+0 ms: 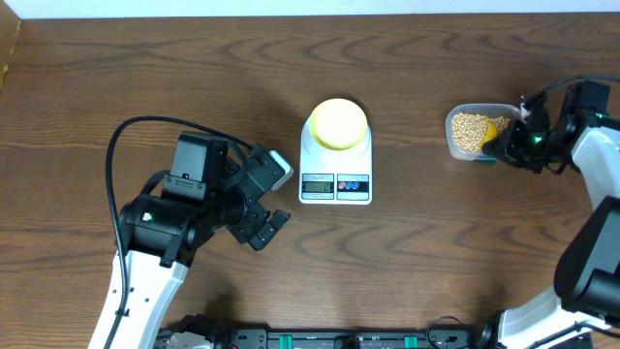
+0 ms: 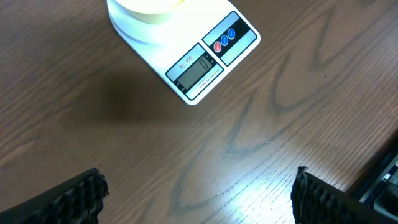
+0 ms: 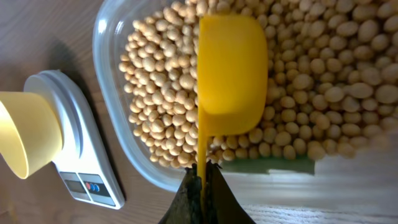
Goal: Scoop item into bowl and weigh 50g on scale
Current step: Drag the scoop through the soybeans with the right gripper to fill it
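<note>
Table: brown wood-grain top (image 1: 145, 78) under everything.
Scale: white (image 1: 335, 167), mid-table, with display and red and blue buttons along its near edge.
Bowl: pale yellow (image 1: 337, 123), on the far part of the scale, well apart from both grippers.
Tub: clear plastic (image 1: 449, 132), right of the scale and apart from it.
Beans: tan (image 1: 467, 130), heaped inside the tub.
Scoop: bright yellow (image 3: 232, 68), cup lying on the beans, thin handle running back over the tub's near wall.
Green strip: (image 3: 273, 165) just beside the tub's near wall; nature unclear.
In the way: tub wall between beans and scale; scoop cup covering a patch of beans.
Left gripper: (image 1: 279, 196) over bare wood at the scale's left front corner, ribbed pads (image 2: 74, 199) spread wide with only table between them.
Right gripper: (image 3: 200, 190) pinched tight on the scoop handle, above the tub, inside its near rim.
Hidden or unclear: bowl cut off at the top of the left wrist view; tub's right side covered by the right arm from overhead; hollow or underside of the cup facing up, cannot tell.
Beans against fingers: touching the cup, below the right fingertips, well apart from the left pads.
</note>
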Motion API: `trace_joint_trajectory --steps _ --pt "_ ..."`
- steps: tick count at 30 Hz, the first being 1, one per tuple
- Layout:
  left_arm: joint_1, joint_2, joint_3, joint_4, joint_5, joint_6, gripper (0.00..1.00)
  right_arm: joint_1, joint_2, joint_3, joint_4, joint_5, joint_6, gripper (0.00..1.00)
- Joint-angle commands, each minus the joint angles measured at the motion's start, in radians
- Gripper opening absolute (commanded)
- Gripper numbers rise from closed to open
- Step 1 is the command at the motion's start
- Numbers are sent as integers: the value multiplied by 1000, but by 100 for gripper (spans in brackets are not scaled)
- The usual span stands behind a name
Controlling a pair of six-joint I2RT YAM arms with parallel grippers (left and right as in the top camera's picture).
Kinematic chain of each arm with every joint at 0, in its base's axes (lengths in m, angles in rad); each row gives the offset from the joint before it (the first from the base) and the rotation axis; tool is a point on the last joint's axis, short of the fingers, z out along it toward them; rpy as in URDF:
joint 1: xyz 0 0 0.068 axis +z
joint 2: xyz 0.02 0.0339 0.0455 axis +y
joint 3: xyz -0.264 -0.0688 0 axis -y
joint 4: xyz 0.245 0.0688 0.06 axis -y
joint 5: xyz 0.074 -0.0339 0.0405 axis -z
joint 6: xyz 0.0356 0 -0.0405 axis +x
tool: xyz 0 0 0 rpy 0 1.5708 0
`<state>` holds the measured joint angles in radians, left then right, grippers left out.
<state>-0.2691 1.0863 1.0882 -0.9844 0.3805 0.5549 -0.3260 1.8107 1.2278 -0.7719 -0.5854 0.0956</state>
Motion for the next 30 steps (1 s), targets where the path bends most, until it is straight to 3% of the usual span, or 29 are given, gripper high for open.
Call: trace_joint_trajectory --steps 1,21,30 --pt "4 -3 9 -2 12 10 97 -13 42 -17 7 -80 9 1" --pt "4 -3 9 -2 12 10 97 -144 42 -17 -9 -334 -16 1" --pt "4 -3 9 -2 12 10 97 -149 42 -17 -25 -333 -158 1"
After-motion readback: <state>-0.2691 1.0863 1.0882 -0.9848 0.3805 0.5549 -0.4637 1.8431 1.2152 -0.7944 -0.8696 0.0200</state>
